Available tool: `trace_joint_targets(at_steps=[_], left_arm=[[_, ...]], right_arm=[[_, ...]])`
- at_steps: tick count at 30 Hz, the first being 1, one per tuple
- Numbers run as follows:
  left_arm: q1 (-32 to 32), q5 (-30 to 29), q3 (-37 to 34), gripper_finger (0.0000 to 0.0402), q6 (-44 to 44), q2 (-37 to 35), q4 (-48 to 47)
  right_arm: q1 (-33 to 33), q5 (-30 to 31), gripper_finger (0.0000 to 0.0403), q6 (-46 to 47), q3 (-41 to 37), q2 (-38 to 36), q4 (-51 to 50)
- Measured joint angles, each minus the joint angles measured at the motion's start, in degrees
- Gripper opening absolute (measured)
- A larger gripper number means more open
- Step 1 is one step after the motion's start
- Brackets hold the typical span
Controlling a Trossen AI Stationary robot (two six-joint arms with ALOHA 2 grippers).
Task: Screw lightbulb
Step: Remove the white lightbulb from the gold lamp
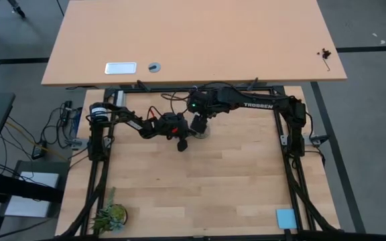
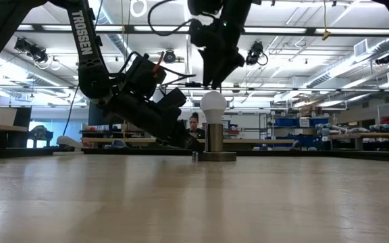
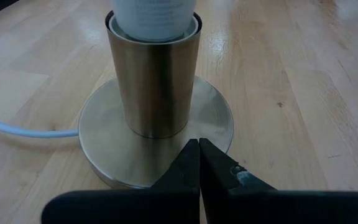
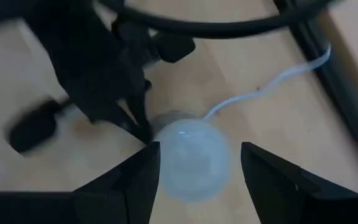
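The white lightbulb [image 2: 213, 104] stands upright with its narrow end in the grey metal socket [image 3: 154, 81]. The socket rises from a round disc base [image 3: 123, 149] that lies flat on the wooden table. My right gripper [image 4: 199, 148] hangs open just above the bulb's dome [image 4: 194, 163], one finger to each side, pointing steeply down. My left gripper [image 3: 199, 146] is shut, low at the side of the socket nearer the table's left edge [image 1: 183, 142]. My left gripper has its shut fingertips [image 3: 191, 155] on the top of the socket's disc base, near the rim [image 3: 185, 134]. The fingers come slanting down from the table's left side. The base lies flat on the table.
A white cord [image 4: 272, 81] runs from the socket's base toward the far edge. A small plant [image 1: 109, 215] stands at the near left corner and a blue square [image 1: 285, 217] at the near right. A second table [image 1: 193, 40] stands beyond the far edge.
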Motion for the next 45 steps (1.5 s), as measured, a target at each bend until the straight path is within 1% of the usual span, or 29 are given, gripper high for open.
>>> trace_joint_targets(at_steps=[4, 6, 10, 13, 15, 17, 20, 25, 27, 30, 33, 35, 37, 39, 43, 45], left_arm=[[0.0, -0.02, 0.0, 0.0001, -0.16, 0.02, 0.02], [0.0, 0.0, 0.0, 0.0001, -0.18, 0.02, 0.05], [0.0, 0.0, 0.0, 0.0001, -0.2, 0.02, 0.08], [0.0, -0.02, 0.0, 0.0001, -0.21, 0.02, 0.09], [0.0, -0.02, 0.0, 0.0001, -0.21, 0.02, 0.11], [0.0, -0.02, 0.0, 0.0001, -0.21, 0.02, 0.13], [0.0, -0.02, 0.0, 0.0001, -0.21, 0.04, 0.17], [0.0, -0.02, 0.0, 0.0001, -0.21, 0.04, 0.17], [0.0, -0.02, 0.0, 0.0001, -0.21, 0.04, 0.17], [0.0, -0.02, 0.0, 0.0001, -0.18, 0.04, 0.2], [0.0, -0.02, 0.0, 0.0001, -0.05, 0.04, 0.2], [0.0, -0.02, 0.0, 0.0001, -0.05, 0.04, 0.2], [0.0, -0.01, 0.0, 0.0001, -0.02, 0.04, 0.22], [0.0, -0.02, 0.0, 0.0001, 0.12, 0.04, 0.23], [0.0, -0.02, 0.02, 0.0001, 0.17, 0.04, 0.24], [0.0, -0.02, 0.02, 0.0001, 0.21, 0.04, 0.24]], right_arm=[[0.44, -0.13, 0.0229, 19.32, 0.47, -0.02, -0.56], [0.4, -0.28, 0.0229, 25.57, 0.0, -0.09, -0.71], [0.37, 1.24, 0.0229, 32.2, -2.72, -0.13, -0.85], [0.44, 1.62, 0.0229, 34.64, -4.61, -0.4, 0.23], [0.42, 1.78, 0.0229, 34.7, -5.62, -0.58, 1.74], [0.37, 1.83, 0.0229, 33.64, -5.94, -0.58, 2.79], [0.39, 1.9, 0.0228, 29.64, -6.06, -0.49, 4.3], [-0.04, 0.69, 0.0227, 19.21, -6.06, -0.44, 4.95], [-0.61, -1.32, 0.0227, 10.95, -6.06, -0.44, 4.96], [-1.39, -3.84, 0.0227, -4.16, -6.06, -0.42, 4.92], [-1.85, -4.49, 0.0227, -18.42, -6.04, -0.37, 3.75], [-2.05, -4.59, 0.0227, -24.5, -6.04, -0.37, 2.5], [-2.05, -4.57, 0.0227, -26.65, -5.47, -0.33, 1.52], [-2.02, -4.55, 0.0227, -25.88, -3.9, -0.16, -0.51], [-1.06, -3.65, 0.0227, -18.36, 0.23, 0.22, -4.12], [-0.79, -3.41, 0.0228, -10.49, 2.66, 0.13, -3.94]])
